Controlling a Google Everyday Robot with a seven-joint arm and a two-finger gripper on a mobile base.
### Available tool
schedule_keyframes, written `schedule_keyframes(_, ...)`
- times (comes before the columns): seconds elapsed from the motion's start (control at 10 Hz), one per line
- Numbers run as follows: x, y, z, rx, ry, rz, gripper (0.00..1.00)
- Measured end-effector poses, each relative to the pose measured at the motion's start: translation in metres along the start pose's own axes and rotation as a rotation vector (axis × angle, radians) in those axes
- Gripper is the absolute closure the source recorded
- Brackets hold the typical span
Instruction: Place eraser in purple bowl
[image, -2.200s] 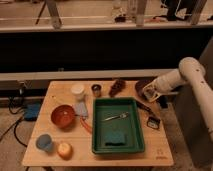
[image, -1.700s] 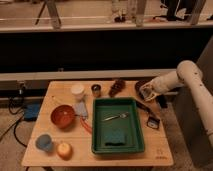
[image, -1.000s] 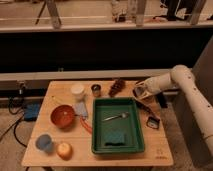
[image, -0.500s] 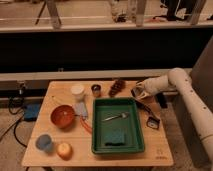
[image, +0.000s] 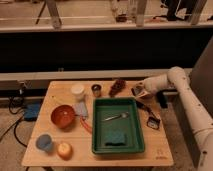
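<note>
Gripper (image: 139, 92) low over the table's (image: 55, 92) back right edge, just right of a dark clump (image: 118, 87); its grip cannot be told. Purple bowl (image: 96, 90) sits at the back, right of the clump, close to the gripper, behind the green tray (image: 100, 145). Eraser not identifiable with certainty.

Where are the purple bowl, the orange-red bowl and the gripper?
purple bowl (image: 96, 90), camera view, on its dark middle.
orange-red bowl (image: 63, 116), camera view, on its inner hollow.
gripper (image: 138, 92), camera view, on its tip, over the back right of the table (image: 56, 93).
</note>
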Motion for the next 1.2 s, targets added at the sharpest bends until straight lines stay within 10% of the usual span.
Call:
schedule_keyframes(0.6,0.027,-0.004,-0.015,0.056,0.039,0.076,0.21)
schedule_keyframes(1.2,0.033,-0.014,-0.020,0.049,0.019,0.114,0.24)
